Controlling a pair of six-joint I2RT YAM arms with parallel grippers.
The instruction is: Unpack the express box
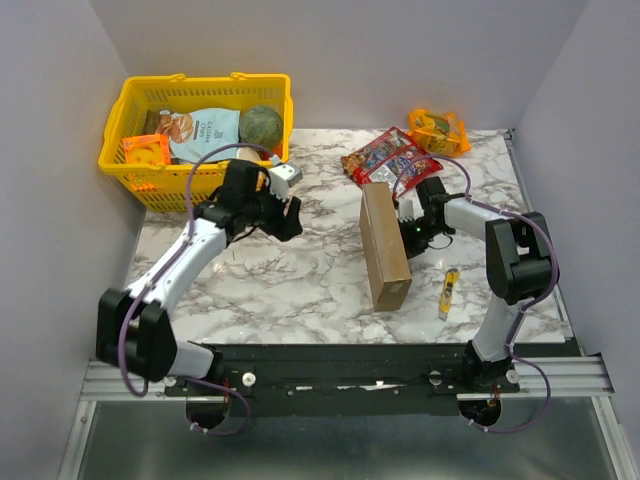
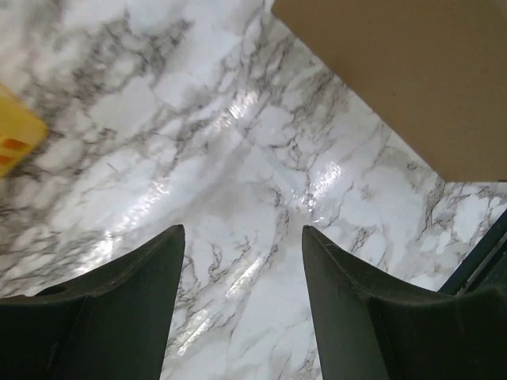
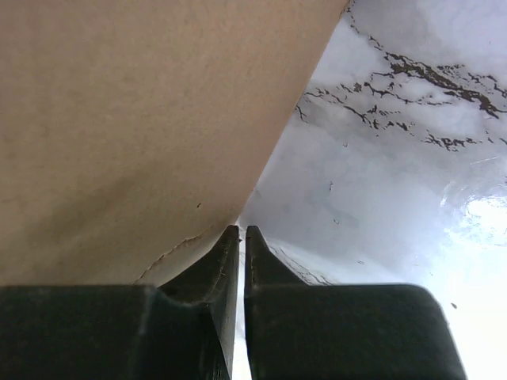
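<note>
Express box (image 1: 385, 248) standing on long edge, directly ahead of right gripper (image 3: 242, 231). Jaws pressed together, pinching nothing, tips touching box face, probably propping it upright. Left gripper (image 2: 242, 233) hovering, jaws spread, empty; box standing ahead-right, probably being lined up for grasping.

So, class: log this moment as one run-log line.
express box: standing on edge | left end effector: open over table | right end effector: shut beside box
</note>
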